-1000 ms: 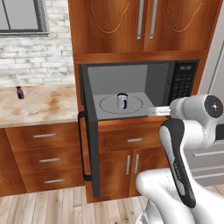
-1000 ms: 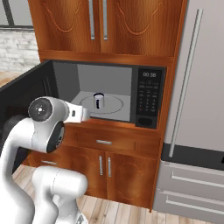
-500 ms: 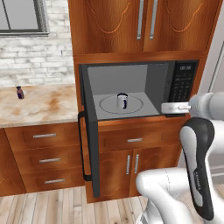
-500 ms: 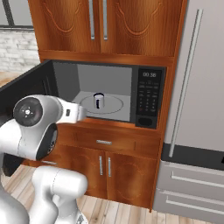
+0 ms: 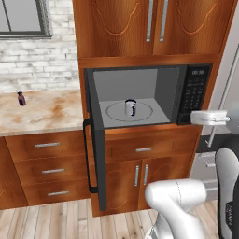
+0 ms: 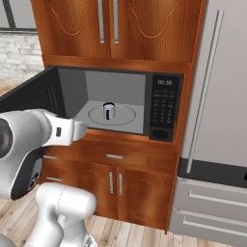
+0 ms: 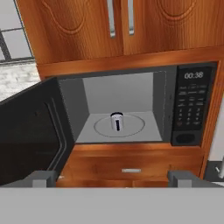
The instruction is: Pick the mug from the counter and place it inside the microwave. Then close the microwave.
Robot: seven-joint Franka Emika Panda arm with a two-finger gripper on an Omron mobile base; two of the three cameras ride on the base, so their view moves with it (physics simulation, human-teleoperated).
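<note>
**Mug sitting in microwave, door standing open**

The mug (image 5: 130, 107) is standing upright on the turntable (image 5: 144, 112) inside the microwave (image 5: 193, 93). The gripper (image 7: 112, 177) is hanging spread wide and empty, well back from the open door (image 5: 95, 154).

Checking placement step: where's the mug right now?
The mug stands upright on the round turntable inside the open microwave, about centred, in both base views and the hand view, with nothing gripping it.
</note>
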